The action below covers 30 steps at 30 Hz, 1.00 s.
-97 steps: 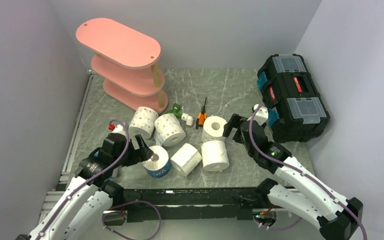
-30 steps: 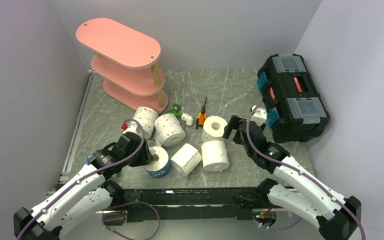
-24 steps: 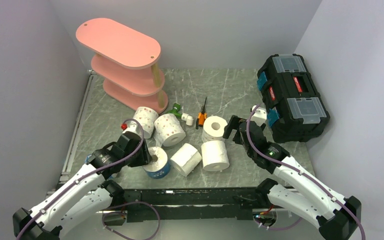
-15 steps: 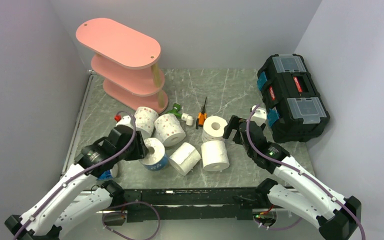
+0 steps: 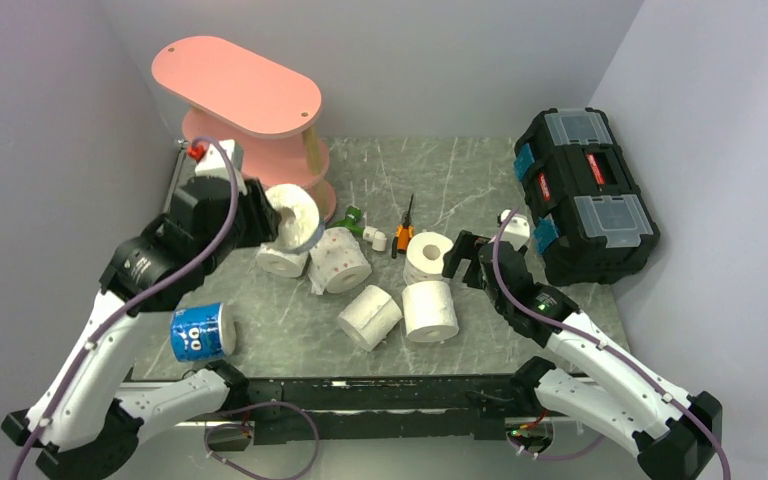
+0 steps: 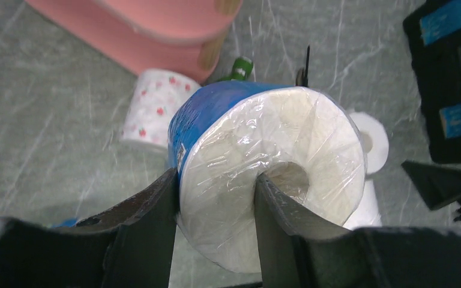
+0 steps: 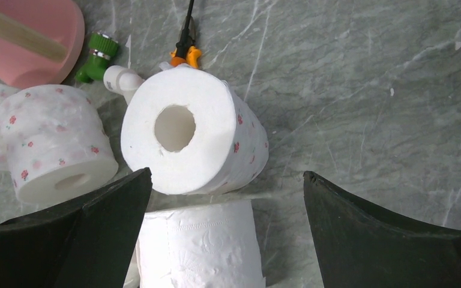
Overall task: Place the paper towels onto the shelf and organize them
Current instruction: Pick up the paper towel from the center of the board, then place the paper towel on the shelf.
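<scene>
Left gripper (image 6: 213, 187) half closed on the blue-wrapped roll (image 6: 270, 150), one finger through its core, aloft just beside the shelf (image 5: 250, 95), which lies beyond-left. Right gripper (image 7: 226, 174) gapes wide, holding nothing.

We find no wording or number that can be read. The black toolbox (image 5: 585, 190), at three o'clock on the worktop (image 5: 460, 175), carries red labels (image 5: 597, 168) with white marks too small to make out. The far blue-wrapped roll (image 6: 270, 162), at ten o'clock, bears a small printed patch (image 6: 180, 157), illegible. The near blue-wrapped roll (image 5: 197, 332), at eight o'clock, shows eye-like marks only.
</scene>
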Each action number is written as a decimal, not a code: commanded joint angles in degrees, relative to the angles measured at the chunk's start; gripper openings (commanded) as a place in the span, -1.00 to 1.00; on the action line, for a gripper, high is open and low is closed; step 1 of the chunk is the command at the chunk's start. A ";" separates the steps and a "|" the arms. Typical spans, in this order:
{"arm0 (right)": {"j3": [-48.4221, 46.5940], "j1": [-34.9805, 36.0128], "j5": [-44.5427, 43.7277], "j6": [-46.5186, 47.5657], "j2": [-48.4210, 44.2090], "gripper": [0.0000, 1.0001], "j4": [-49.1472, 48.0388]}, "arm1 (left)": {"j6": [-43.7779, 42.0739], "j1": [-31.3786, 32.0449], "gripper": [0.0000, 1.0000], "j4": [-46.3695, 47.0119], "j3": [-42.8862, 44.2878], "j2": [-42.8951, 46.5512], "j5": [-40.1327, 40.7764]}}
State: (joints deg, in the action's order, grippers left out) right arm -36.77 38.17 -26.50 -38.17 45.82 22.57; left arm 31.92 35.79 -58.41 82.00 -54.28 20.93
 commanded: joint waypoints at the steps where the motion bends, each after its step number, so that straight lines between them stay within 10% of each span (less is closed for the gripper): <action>1: -0.63 -0.34 1.47 -0.45 -1.08 0.98 -2.21 | -4.03 -4.23 -0.22 4.83 10.20 -6.43 -0.78; 16: 0.56 -0.32 4.72 -1.86 -4.35 0.98 -1.85 | -3.67 -13.17 -0.22 5.15 44.64 -25.14 -6.38; 30: 0.67 -0.30 4.14 -0.99 -6.36 0.98 -0.16 | -2.13 -17.98 -0.19 9.81 50.84 -31.70 -8.32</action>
State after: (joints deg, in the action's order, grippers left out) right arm -36.23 38.00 -22.15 -39.44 40.34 22.65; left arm 28.56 18.35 -55.75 128.86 -85.14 14.20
